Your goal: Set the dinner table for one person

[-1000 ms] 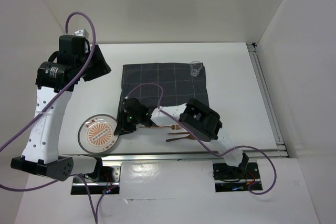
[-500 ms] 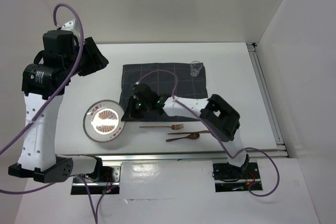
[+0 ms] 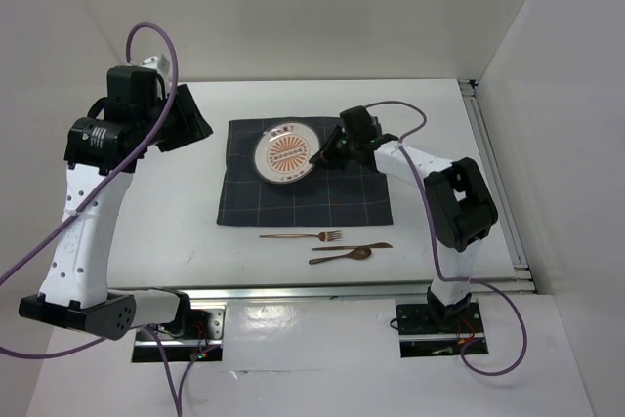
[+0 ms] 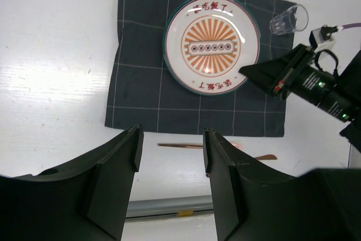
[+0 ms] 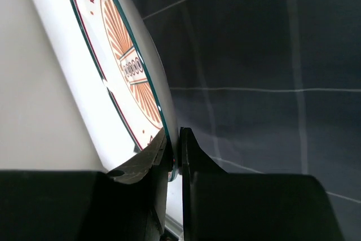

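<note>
A white plate with an orange sunburst [image 3: 285, 153] is over the far part of the dark grey grid-lined cloth [image 3: 303, 200] on the white dinner table [image 3: 146, 192]. My right gripper [image 3: 328, 155] is shut on the plate's right rim. In the right wrist view the gripper [image 5: 176, 152] pinches the rim and the plate [image 5: 113, 77] sits tilted over the cloth [image 5: 254, 55]. My left gripper [image 3: 187, 120] is open and empty, high over the table's far left. Its wrist view [image 4: 172, 145] looks down on the plate [image 4: 211, 43].
A copper fork [image 3: 301, 236], a thin copper utensil [image 3: 363, 245] and a spoon [image 3: 342, 255] lie on the table in front of the cloth. A clear glass [image 4: 289, 20] stands at the cloth's far right corner, just beyond the right gripper.
My right gripper has carried the plate from the table's near left, across the cloth's left edge, to over the cloth's far part. The left arm shifted slightly and stayed open.
</note>
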{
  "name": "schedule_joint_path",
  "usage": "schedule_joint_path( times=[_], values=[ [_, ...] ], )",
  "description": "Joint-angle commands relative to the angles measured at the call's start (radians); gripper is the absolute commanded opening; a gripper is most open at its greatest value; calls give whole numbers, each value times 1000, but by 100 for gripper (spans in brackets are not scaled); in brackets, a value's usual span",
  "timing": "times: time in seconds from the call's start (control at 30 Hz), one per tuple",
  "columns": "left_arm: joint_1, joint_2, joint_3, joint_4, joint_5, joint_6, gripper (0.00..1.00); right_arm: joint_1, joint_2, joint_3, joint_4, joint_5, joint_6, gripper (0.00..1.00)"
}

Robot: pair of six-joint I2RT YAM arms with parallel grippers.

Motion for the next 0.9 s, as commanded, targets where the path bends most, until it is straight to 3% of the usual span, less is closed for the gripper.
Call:
schedule_joint_path(
  times=[0.0, 0.53, 0.6, 0.63, 0.7, 0.77, 0.87],
  values=[
    [4, -10, -46, 47, 35, 19, 63, -39, -6, 4, 14, -54, 0, 0],
    [4, 20, -119, 76, 91, 48, 62, -143, 29, -92, 14, -114, -50, 0],
    [4, 33, -144, 76, 114, 78, 63, -143, 49, -80, -8, -114, -59, 19],
    [4, 45, -144, 65, 114, 88, 63, -132, 49, -80, -21, -99, -72, 47],
    [4, 57, -161, 65, 104, 111, 65, -132, 49, -69, -52, -62, -84, 68],
    [-6, 71, -185, 53, 104, 124, 66, -121, 29, -69, -78, -43, -95, 83],
    [-6, 117, -195, 53, 104, 147, 67, -121, 18, -60, -109, -16, -115, 88]
  ],
)
